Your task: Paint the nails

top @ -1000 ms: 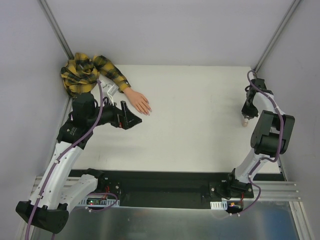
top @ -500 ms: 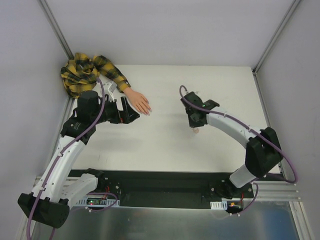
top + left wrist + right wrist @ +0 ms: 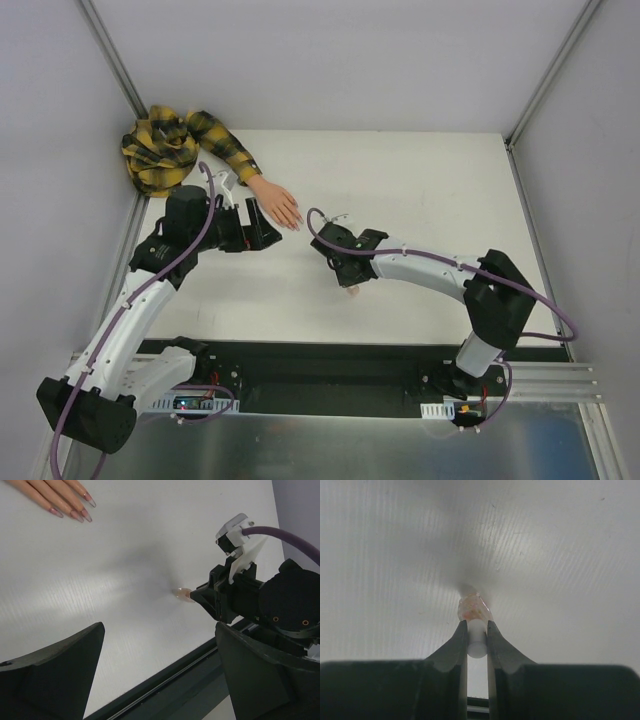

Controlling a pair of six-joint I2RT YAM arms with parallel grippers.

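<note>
The peach mannequin hand (image 3: 276, 204) lies palm down at the back left, and its plaid sleeve (image 3: 185, 145) is bunched in the corner. Its pinkish nails (image 3: 297, 224) point right; in the left wrist view the nails (image 3: 75, 512) sit at the top left. My left gripper (image 3: 262, 232) hovers just in front of the hand. This left gripper (image 3: 160, 645) is open, with nothing between its fingers. My right gripper (image 3: 350, 281) is shut on the white cap (image 3: 476, 639) of a small nail-polish bottle (image 3: 474, 607), which is held above the table. That bottle (image 3: 184, 594) is right of the nails.
White table top (image 3: 430, 190) with grey walls on three sides. A black rail (image 3: 330, 365) runs along the near edge between the arm bases. The right arm (image 3: 430, 262) stretches across the middle of the table toward the left.
The right arm has swung from the far right edge to centre-left, carrying the bottle toward the hand. The left gripper has edged slightly down toward the hand.
</note>
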